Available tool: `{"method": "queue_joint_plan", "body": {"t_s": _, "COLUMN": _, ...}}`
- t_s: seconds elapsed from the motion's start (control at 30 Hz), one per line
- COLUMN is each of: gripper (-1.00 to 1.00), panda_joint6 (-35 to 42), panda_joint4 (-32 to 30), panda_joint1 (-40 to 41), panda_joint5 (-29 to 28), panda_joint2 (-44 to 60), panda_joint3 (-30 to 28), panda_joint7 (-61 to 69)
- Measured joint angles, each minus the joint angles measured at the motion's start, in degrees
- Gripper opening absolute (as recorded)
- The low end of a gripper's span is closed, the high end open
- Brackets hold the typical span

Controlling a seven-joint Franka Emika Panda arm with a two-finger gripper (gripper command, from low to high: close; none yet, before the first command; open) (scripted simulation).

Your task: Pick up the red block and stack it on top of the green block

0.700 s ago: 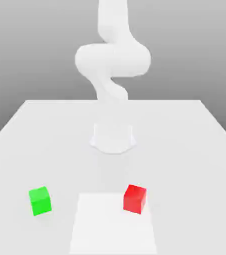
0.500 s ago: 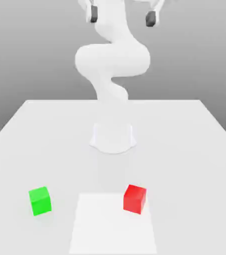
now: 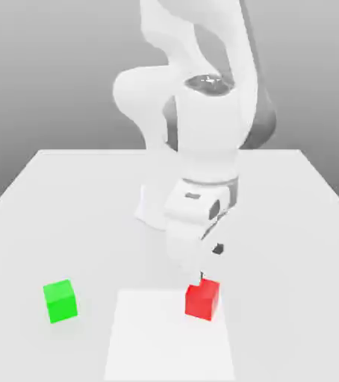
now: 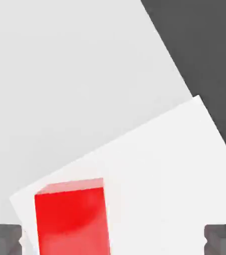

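The red block (image 3: 202, 298) rests on the table, on the far right corner of a whiter square patch (image 3: 169, 339). My gripper (image 3: 208, 262) hangs just above it, open, with nothing held. In the hand view the two dark fingertips (image 4: 3, 240) stand wide apart, and the red block (image 4: 72, 219) lies between them, closer to one finger. The green block (image 3: 60, 301) sits apart on the table toward the exterior view's left, about level with the red one.
The white table (image 3: 292, 201) spreads around both blocks. The arm's round base (image 3: 151, 210) stands at the table's middle, behind the blocks. In the hand view the table's edge (image 4: 169, 55) meets a dark floor.
The arm has swung down from high above the table to just over the red block, fingers still wide apart. Neither block has moved.
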State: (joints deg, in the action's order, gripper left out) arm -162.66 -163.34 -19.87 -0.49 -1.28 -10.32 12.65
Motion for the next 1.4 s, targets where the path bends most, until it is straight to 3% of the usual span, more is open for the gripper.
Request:
{"method": "queue_joint_plan", "body": {"t_s": 0.2, "gripper": 0.0, "panda_joint6": -10.03, "panda_joint4": 1.31, "panda_joint1": 3.71, "panda_joint5": 6.64, "panda_joint2": 11.92, "panda_joint3": 5.48, "panda_joint7": 5.41}}
{"method": "queue_joint_plan", "body": {"t_s": 0.23, "gripper": -1.0, "panda_joint6": -11.1, "panda_joint4": 1.46, "panda_joint1": 4.53, "panda_joint5": 7.09, "panda_joint2": 13.16, "panda_joint3": 6.42, "panda_joint7": 5.71}}
{"method": "queue_joint_plan", "body": {"t_s": 0.47, "gripper": -1.0, "panda_joint6": -10.9, "panda_joint4": 1.46, "panda_joint1": 4.71, "panda_joint5": 6.99, "panda_joint2": 13.08, "panda_joint3": 6.56, "panda_joint7": 5.67}}
{"method": "queue_joint_plan", "body": {"t_s": 0.7, "gripper": -1.0, "panda_joint6": -0.21, "panda_joint4": -0.37, "panda_joint1": 4.05, "panda_joint5": 0.14, "panda_joint2": 0.45, "panda_joint3": 4.06, "panda_joint7": 0.74}}
{"method": "queue_joint_plan", "body": {"t_s": 1.07, "gripper": -1.0, "panda_joint6": 9.95, "panda_joint4": 6.21, "panda_joint1": 26.4, "panda_joint5": -3.38, "panda_joint2": -3.38, "panda_joint3": -12.31, "panda_joint7": 23.77}}
{"method": "queue_joint_plan", "body": {"t_s": 1.4, "gripper": -1.0, "panda_joint6": 0.26, "panda_joint4": 7.54, "panda_joint1": 28.16, "panda_joint5": 9.51, "panda_joint2": 8.55, "panda_joint3": -10.11, "panda_joint7": 35.4}}
